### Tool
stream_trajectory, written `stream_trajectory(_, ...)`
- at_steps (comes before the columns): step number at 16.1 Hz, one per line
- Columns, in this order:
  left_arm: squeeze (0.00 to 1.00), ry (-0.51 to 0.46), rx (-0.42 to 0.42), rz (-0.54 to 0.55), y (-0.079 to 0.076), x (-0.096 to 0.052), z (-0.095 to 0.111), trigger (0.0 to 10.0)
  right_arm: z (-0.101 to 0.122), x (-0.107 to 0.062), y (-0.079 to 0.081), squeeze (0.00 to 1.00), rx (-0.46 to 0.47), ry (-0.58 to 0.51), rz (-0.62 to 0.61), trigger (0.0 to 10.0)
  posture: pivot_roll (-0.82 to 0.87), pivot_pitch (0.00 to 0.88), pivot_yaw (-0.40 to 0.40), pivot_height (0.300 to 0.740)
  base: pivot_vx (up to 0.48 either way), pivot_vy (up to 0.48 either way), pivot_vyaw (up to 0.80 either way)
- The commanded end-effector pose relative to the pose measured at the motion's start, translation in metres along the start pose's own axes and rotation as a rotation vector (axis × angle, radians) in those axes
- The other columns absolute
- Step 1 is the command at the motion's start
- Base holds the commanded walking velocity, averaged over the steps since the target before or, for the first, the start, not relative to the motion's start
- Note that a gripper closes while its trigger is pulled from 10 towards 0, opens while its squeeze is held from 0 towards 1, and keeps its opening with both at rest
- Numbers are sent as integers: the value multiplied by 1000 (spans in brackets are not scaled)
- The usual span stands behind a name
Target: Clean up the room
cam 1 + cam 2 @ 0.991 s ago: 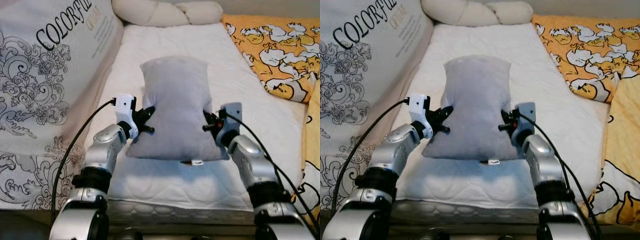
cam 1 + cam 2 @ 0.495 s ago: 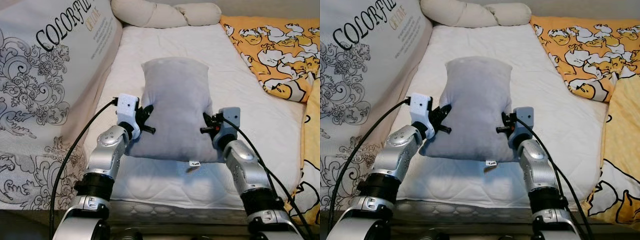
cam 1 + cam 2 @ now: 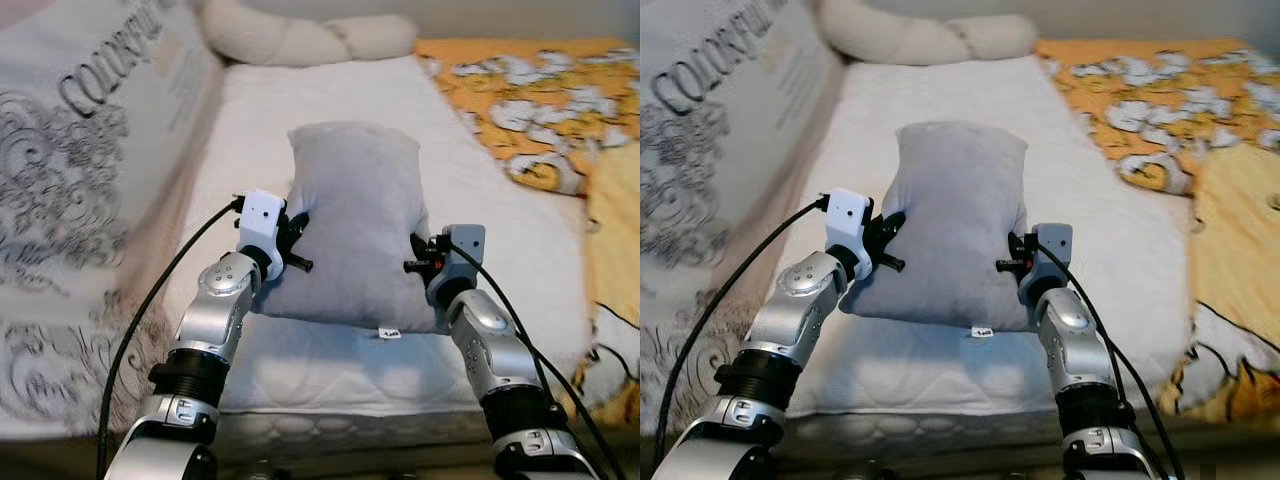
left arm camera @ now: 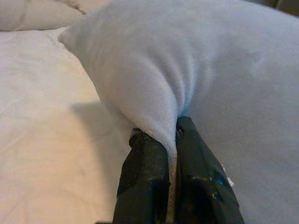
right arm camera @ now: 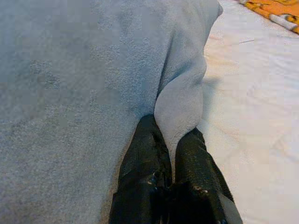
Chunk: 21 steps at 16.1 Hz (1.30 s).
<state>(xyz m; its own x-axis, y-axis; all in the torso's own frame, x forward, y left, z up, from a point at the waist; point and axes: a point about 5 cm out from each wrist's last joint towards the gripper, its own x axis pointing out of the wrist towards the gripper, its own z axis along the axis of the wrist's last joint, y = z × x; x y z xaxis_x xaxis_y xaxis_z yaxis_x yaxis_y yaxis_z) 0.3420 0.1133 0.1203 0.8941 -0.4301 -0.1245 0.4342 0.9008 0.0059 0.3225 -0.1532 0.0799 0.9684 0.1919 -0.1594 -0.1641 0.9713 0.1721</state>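
Both tools (image 4: 168, 135) pinch pillow (image 3: 355, 215) edges

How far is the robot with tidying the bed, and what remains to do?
Done: the robot has the grey pillow gripped at both side edges. In hand: the left gripper and the right gripper each pinch a fold of it, holding it above the white mattress. Left: the pillow is not yet set down anywhere, and the orange blanket lies rumpled on the robot's right side of the bed.

White mattress (image 3: 330, 100) open ahead; patterned bedding crowds left.
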Motion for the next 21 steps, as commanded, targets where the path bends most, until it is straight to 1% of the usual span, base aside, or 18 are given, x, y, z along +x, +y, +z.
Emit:
stream_trajectory(1,0,-49,28,17,2,0,11,10000,7,-1,-4,0,25,-34,-24,10000,-55,0,39,740,0,382,0)
stream_trajectory(3,0,-50,29,18,2,0,11,10000,7,-1,-4,0,44,-32,-29,10000,-56,0,38,740,0,382,0)
stream_trajectory(10,0,-51,33,23,3,1,12,10000,6,1,-2,0,44,-17,-18,10000,-48,0,32,740,0,310,0)
stream_trajectory(13,0,-55,41,34,3,1,13,10000,6,1,-1,0,53,-15,-21,10000,-48,0,33,740,0,0,0)
stream_trajectory(14,0,-59,65,38,4,1,14,10000,6,0,-2,0,53,-18,-25,10000,-49,0,36,740,0,0,0)
stream_trajectory(16,0,-81,42,49,7,1,17,10000,6,0,-2,0,52,-20,-26,10000,-48,0,36,740,0,0,0)
stream_trajectory(21,0,-77,33,46,6,2,17,10000,8,1,-3,0,41,-19,-30,10000,-57,0,40,740,48,0,0)
